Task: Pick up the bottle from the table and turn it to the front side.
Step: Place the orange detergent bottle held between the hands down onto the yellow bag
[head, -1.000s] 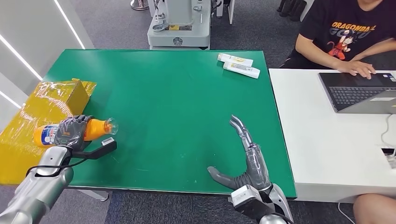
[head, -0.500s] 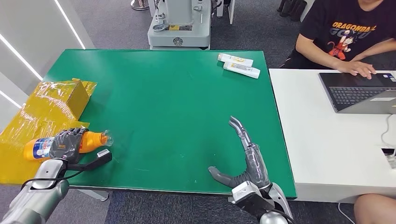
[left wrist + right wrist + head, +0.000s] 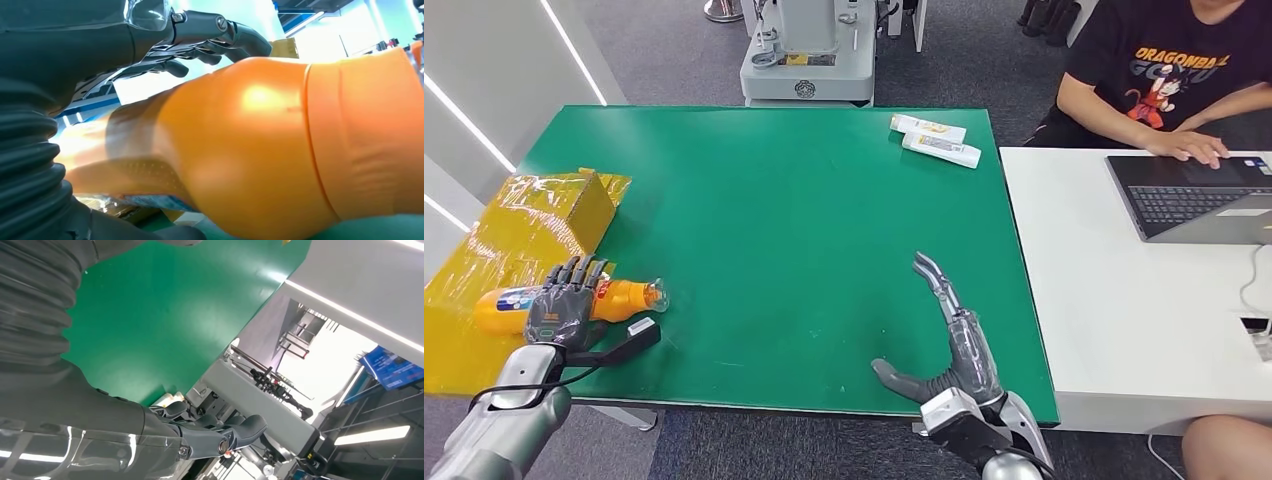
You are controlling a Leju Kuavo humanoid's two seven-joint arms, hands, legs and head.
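An orange bottle (image 3: 627, 298) with a blue-and-white label lies on its side at the front left of the green table (image 3: 804, 220), its clear cap end pointing toward the table's middle. My left hand (image 3: 559, 308) hovers over its middle with fingers spread and straightened, hiding part of the label. In the left wrist view the bottle (image 3: 280, 150) bulges close below the extended fingers (image 3: 215, 30), which do not wrap it. My right hand (image 3: 949, 345) stays open near the table's front edge, fingers extended, holding nothing; it also shows in the right wrist view (image 3: 200, 435).
A yellow plastic-wrapped box (image 3: 544, 215) and sheet lie at the left edge beside the bottle. Two white tubes (image 3: 934, 140) sit at the far right corner. A person (image 3: 1174, 70) works at a laptop (image 3: 1194, 195) on the adjoining white table.
My left hand lowered the bottle leftward onto the table's edge, then its fingers spread off the bottle. The right hand barely moved.
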